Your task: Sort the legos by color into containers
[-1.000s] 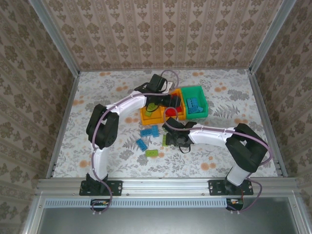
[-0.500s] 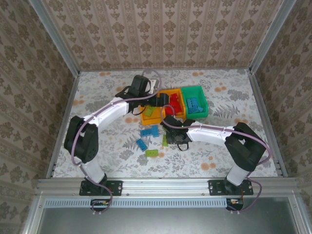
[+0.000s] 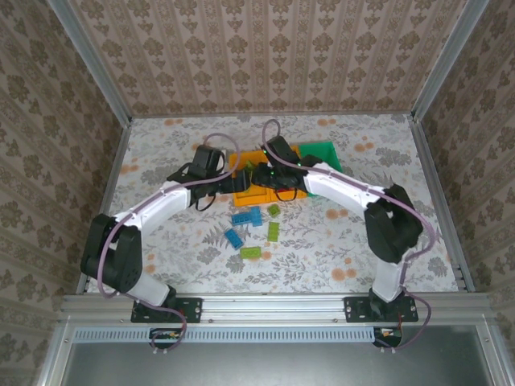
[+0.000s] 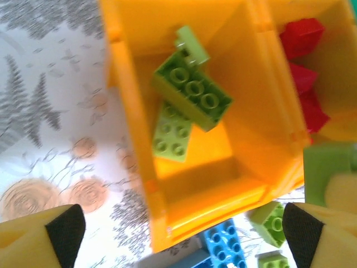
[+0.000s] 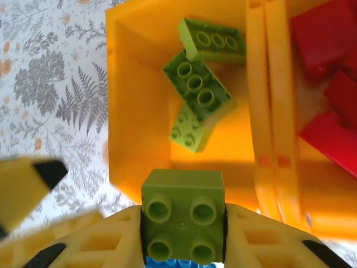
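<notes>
My right gripper [image 5: 182,234] is shut on a lime green four-stud lego [image 5: 182,201], held over the near edge of the left orange-yellow container [image 5: 125,111]. Three lime green legos [image 5: 198,89] lie inside it. The neighbouring orange-yellow container [image 5: 279,139] holds red legos [image 5: 329,84]. My left gripper [image 4: 184,234] hangs open just left of and above the same bin [image 4: 134,139], nothing between its fingers. In the top view both grippers, left [image 3: 232,182] and right [image 3: 264,172], meet over the orange bins [image 3: 241,191]; the green container [image 3: 326,151] sits to their right.
Loose legos lie on the floral table in front of the bins: three blue ones [image 3: 247,216] [image 3: 234,238] and three lime green ones [image 3: 273,210] [image 3: 273,231] [image 3: 250,252]. Metal rails frame the table.
My right gripper shut on a green lego on the table and carried it up to the left orange bin. My left arm drew back leftward from the bins, its jaws opening wider.
</notes>
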`<control>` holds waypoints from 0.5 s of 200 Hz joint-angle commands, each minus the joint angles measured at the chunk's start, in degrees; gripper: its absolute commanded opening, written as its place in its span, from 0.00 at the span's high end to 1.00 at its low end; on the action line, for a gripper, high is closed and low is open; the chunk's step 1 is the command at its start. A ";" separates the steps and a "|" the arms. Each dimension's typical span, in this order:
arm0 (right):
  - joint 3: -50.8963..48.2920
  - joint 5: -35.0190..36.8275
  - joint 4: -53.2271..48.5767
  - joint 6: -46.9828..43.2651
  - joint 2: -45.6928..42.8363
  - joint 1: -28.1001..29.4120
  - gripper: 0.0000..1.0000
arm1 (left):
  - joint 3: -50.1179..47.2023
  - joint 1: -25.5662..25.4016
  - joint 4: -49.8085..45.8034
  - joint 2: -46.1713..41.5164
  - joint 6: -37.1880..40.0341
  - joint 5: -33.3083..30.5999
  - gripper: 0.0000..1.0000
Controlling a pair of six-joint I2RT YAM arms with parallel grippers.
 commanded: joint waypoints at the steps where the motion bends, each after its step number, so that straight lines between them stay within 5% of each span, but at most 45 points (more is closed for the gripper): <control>1: 5.88 -3.65 -2.60 -1.17 5.15 -0.73 0.66 | -2.64 0.23 -2.41 -3.48 -1.50 -2.24 0.01; 100: 13.15 -3.90 -6.43 -0.82 11.06 -1.55 0.36 | -11.36 -0.63 -5.80 -9.20 -2.87 -3.72 0.00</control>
